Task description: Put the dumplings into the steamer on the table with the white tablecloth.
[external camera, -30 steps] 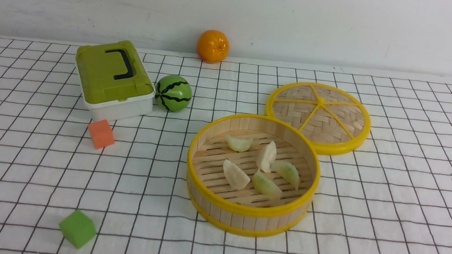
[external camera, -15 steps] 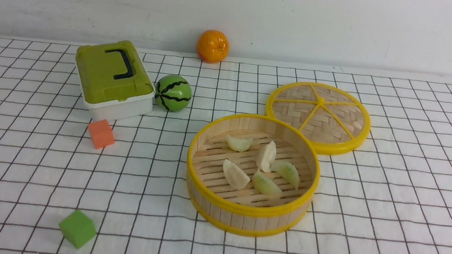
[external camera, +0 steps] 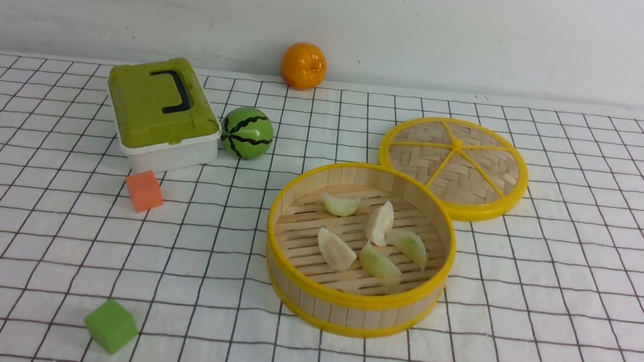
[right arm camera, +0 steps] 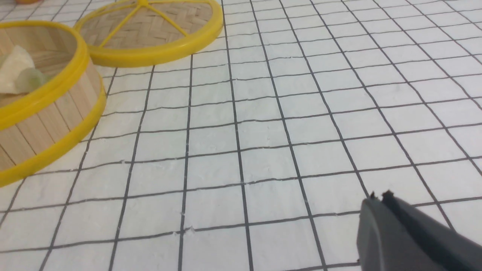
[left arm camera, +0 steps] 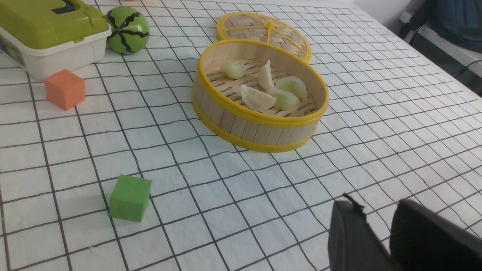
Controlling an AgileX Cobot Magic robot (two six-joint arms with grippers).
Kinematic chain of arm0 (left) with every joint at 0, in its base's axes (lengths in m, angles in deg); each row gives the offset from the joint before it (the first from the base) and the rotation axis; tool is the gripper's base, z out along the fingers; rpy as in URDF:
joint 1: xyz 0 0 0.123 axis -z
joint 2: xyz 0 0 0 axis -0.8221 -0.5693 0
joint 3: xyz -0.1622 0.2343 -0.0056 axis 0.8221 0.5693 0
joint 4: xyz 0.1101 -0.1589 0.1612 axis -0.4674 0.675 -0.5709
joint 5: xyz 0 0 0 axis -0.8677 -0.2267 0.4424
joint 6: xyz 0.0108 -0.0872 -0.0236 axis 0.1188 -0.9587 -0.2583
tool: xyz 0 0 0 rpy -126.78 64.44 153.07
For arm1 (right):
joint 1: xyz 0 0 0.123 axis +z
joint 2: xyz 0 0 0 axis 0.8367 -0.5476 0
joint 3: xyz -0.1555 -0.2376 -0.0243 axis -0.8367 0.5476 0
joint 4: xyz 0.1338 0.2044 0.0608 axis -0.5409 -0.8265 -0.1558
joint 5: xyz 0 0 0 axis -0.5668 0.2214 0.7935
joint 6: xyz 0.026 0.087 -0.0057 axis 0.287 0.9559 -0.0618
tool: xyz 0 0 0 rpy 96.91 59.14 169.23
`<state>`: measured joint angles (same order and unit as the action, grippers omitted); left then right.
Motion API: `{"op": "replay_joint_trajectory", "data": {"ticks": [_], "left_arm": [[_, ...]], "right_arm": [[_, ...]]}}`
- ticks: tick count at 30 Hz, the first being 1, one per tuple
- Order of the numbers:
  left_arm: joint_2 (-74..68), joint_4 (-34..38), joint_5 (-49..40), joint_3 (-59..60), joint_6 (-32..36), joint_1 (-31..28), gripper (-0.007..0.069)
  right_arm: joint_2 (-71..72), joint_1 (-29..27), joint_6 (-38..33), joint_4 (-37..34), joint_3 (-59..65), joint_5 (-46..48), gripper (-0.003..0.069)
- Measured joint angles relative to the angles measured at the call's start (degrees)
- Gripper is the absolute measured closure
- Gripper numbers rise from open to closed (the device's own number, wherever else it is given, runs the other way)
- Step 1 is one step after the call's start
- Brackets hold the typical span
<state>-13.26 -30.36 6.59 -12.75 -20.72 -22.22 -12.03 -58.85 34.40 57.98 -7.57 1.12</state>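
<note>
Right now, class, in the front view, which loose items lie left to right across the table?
Green cube → orange cube → box → watermelon → orange → steamer → lid.

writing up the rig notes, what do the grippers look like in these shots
Only the wrist views show them. The left gripper has two broad, rounded, matte black fingers with a frayed-looking tip on one. The right gripper appears as a dark grey-black tapered wedge with small ragged points at its tip. No cables, markings or arm links are visible.

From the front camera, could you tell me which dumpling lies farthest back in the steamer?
The small rounded dumpling by the steamer's back-left wall; the other four cluster nearer the middle.
</note>
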Motion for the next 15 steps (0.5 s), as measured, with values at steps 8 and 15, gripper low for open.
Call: {"op": "replay_joint_trajectory", "data": {"ticks": [8,15], "left_arm": [[0.00,0.00,0.00,0.00,0.00,0.00,0.0447],[0.00,0.00,0.00,0.00,0.00,0.00,0.0440]], "right_arm": [[0.00,0.00,-2.46,-1.18,-0.06,0.19,0.0683],[0.00,0.00,-2.46,-2.74,-0.06,0.19,0.0683]]}}
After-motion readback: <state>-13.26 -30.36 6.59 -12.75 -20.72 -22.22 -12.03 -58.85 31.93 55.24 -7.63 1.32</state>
